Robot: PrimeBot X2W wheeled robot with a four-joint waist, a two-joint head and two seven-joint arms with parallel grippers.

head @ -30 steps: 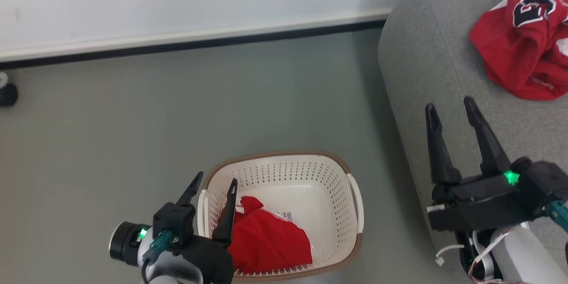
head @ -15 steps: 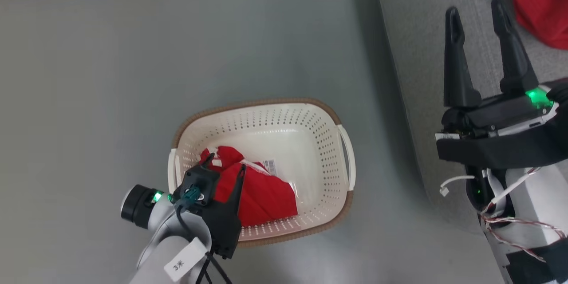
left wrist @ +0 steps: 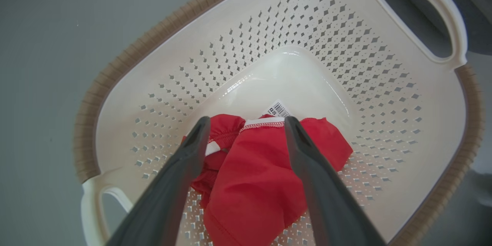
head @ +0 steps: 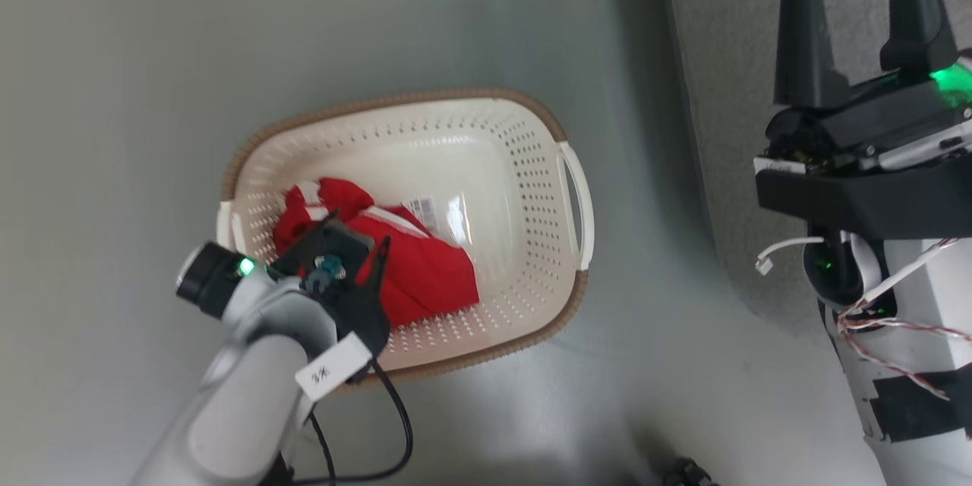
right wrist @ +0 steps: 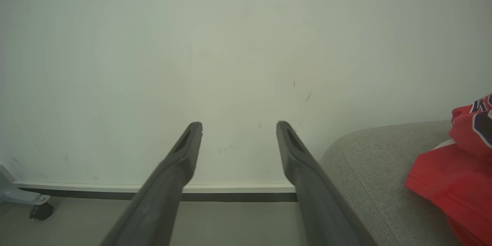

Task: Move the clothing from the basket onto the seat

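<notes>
Has dropped with the left gripper (left wrist: 246,123) from well above the rim toward the cream perforated plastic basket (left wrist: 307,27): jaws wide apart, holding nothing, poised over the soft red white-trimmed garment (left wrist: 253,169) directly beneath. Means a grasp looks near. Keeps the right gripper (right wrist: 238,125) spread and empty beside the grey woven sofa seat (right wrist: 369,169), red lettered jersey (right wrist: 461,173) lying to its right.

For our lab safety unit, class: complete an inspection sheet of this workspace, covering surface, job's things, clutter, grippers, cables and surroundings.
Surface: grey floor under the basket.
Job's things: red garment in the basket; red jersey on the grey sofa.
Clutter: nothing seen.
Grippers: left gripper, jaws open over the garment; right gripper, jaws open, empty.
Cables: black cable loops below the left arm; white lead hangs off the right arm.
Surroundings: white wall, castor at its foot.
</notes>
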